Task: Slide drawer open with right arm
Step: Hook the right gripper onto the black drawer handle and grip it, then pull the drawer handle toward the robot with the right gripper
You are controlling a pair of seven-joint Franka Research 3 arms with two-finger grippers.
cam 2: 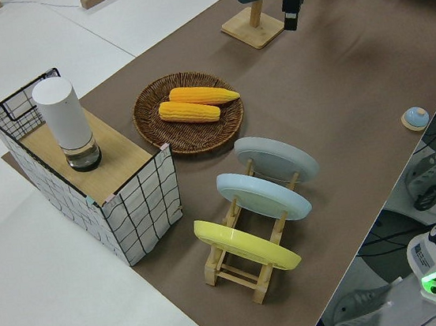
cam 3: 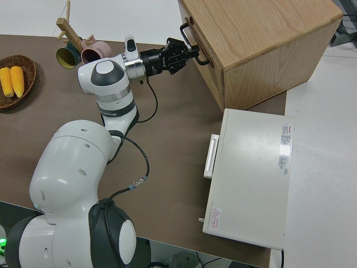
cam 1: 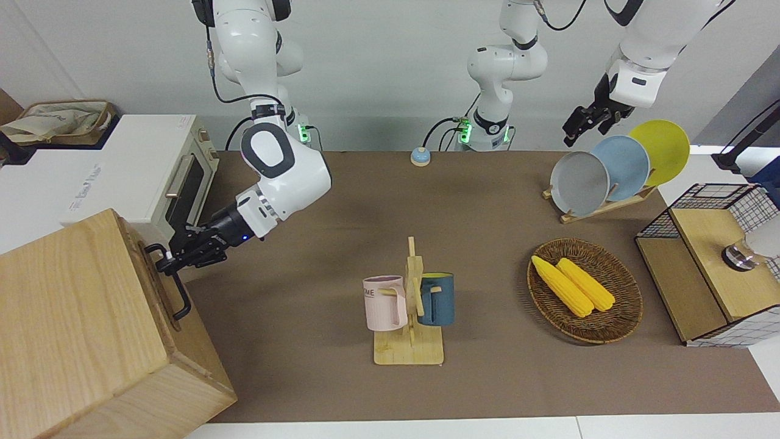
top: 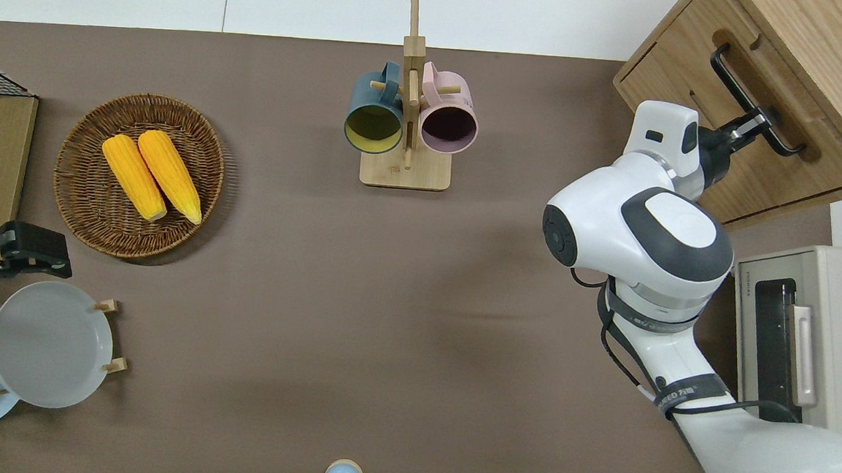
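The drawer (top: 806,161) is the light-wood front of the pale cabinet (cam 1: 73,323) at the right arm's end of the table. Its black bar handle (top: 737,84) runs along the front and also shows in the front view (cam 1: 178,299) and the right side view (cam 3: 187,30). My right gripper (top: 760,126) reaches level from the table side and is shut on the handle at its end nearer to the robots; it also shows in the front view (cam 1: 163,262) and the right side view (cam 3: 189,53). The left arm is parked, and its gripper (cam 1: 576,131) holds nothing.
A white toaster oven (cam 1: 152,177) stands beside the cabinet, nearer to the robots. A wooden mug rack (cam 1: 409,305) with two mugs is mid-table. A wicker basket (cam 1: 621,317) with corn, a plate rack (cam 1: 615,164) and a wire-mesh box (cam 1: 707,262) stand toward the left arm's end.
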